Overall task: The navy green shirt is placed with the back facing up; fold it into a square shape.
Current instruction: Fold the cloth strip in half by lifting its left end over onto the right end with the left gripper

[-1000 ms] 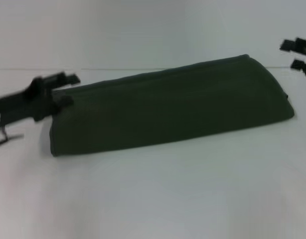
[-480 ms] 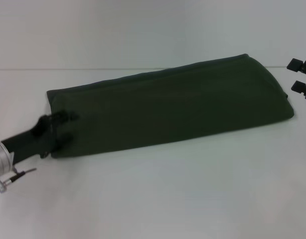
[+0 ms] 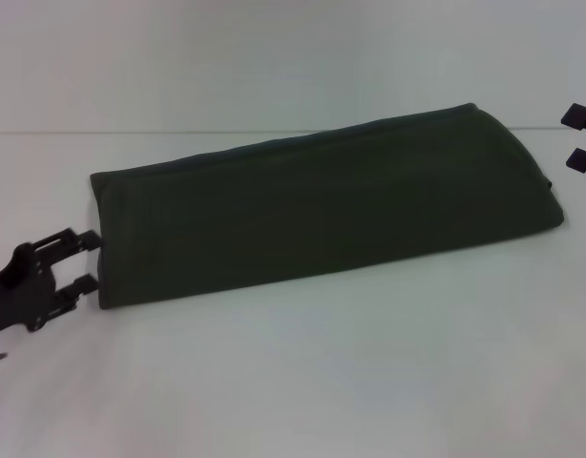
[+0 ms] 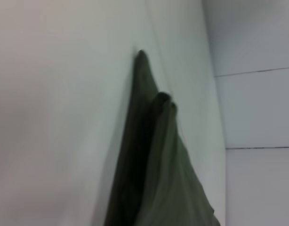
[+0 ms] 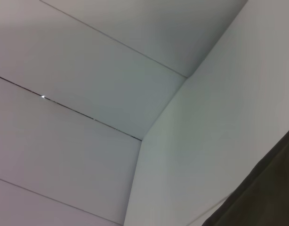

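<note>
The navy green shirt (image 3: 322,205) is seen folded into a long strip, laid slantwise across the white worktop (image 3: 303,382). The left hand (image 3: 83,260) is held wide apart at the strip's left end — the cloth ungripped. The right hand (image 3: 577,136) is parked wide too, just off the right end.

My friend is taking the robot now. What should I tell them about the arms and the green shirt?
Left gripper: open, at the left short end of the dark olive-green cloth shirt, holding nothing.
Right gripper: open, off the shirt's far right end, apart from it.
Shirt: lying on the white table, already folded into a long narrow strip.
Left to do: fold the strip's ends over so it becomes a square.
</note>
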`<state>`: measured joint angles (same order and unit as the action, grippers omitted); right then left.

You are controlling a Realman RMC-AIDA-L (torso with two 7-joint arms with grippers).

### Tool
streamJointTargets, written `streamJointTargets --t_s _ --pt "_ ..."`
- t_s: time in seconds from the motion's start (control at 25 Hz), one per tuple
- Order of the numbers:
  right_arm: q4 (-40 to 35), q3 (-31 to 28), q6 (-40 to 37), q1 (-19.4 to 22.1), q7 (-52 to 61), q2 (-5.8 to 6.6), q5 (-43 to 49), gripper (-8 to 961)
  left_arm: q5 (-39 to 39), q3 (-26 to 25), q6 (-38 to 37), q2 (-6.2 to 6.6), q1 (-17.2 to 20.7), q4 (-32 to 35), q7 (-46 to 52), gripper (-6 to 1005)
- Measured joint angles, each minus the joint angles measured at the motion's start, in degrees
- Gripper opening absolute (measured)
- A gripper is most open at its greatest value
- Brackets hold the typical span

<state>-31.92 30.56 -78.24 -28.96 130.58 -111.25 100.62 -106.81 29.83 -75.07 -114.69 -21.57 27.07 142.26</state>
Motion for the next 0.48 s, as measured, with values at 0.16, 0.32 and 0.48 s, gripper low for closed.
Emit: streamJointTargets --t_s 0.16,0.32,0.48 --pt "0.11 -0.09 0.33 -0.01 0.01 -0.06 -0.03 924 -4.15 -0.06 -0.94 0.83 0.42 0.01 5.71 704" --pt "0.8 -0.13 0.45 0.02 0.02 -0.04 -0.05 924 -5.71 0.2 1.54 0.44 -0.11 -0.39 8.27 704" --pt "0.95 -0.55 0.61 0.16 0.02 0.02 -0.08 925 -5.91 0.42 3.29 0.08 -0.96 -0.66 8.83 703"
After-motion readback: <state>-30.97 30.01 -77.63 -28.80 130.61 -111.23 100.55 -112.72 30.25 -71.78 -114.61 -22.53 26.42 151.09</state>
